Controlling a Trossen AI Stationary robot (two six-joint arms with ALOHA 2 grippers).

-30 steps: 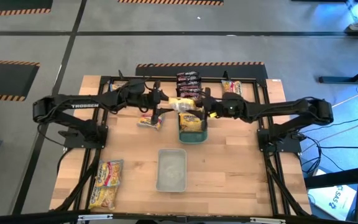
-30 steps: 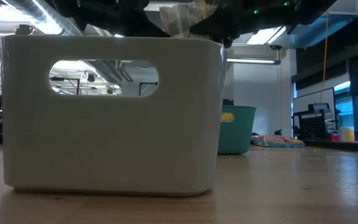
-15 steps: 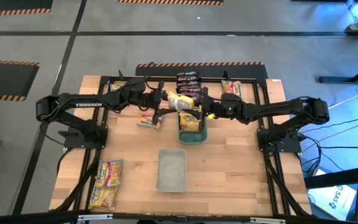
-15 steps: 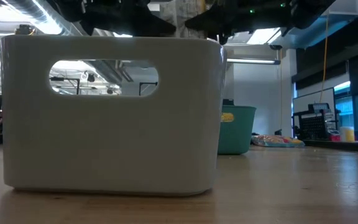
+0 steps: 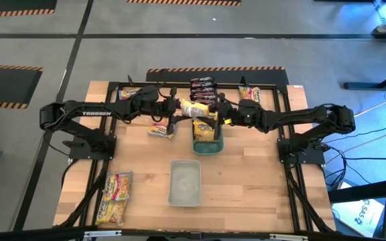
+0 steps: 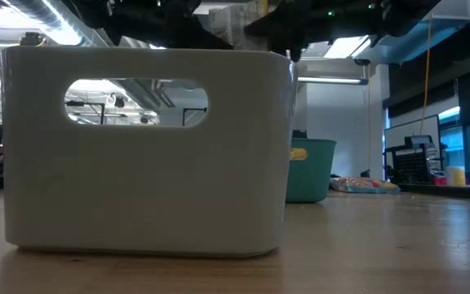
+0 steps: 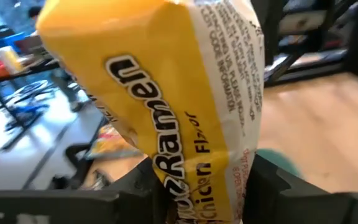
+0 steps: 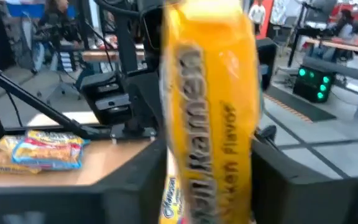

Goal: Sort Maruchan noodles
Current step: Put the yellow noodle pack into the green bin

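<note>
Left gripper (image 5: 177, 111): closed on one end of a yellow packet (image 5: 196, 110); in the left wrist view the crinkly plastic wrapper (image 7: 185, 106) is pinched between the two dark fingers (image 7: 135, 190), black print legible on yellow and white.
Right gripper (image 5: 218, 114): opening on the other end of the same yellow packet; in the right wrist view the wrapper (image 8: 207, 106) stands upright between its fingers (image 8: 278, 180).
Held packet, position: between both grippers above the far end of the teal tray (image 5: 207, 137), clear of the table (image 5: 246, 174).
Teal tray, contents: one yellow packet seen lying inside (image 5: 206, 130); small, rectangular, plastic.
White tray (image 5: 185, 183): rectangular, pale, opaque plastic, near the table's front centre; nothing seen in it.
Dark red-brown packets (image 5: 203, 89): stacked at the far edge; count cannot be told.
Pale packet by left gripper (image 5: 161, 131): one, flat on the wood.
Packet at far right (image 5: 248, 94): one, pale pink-yellow.
Front-left packets (image 5: 114, 197): two, yellow, lying end to end.
Table: light wooden boards, dark frame.
</note>
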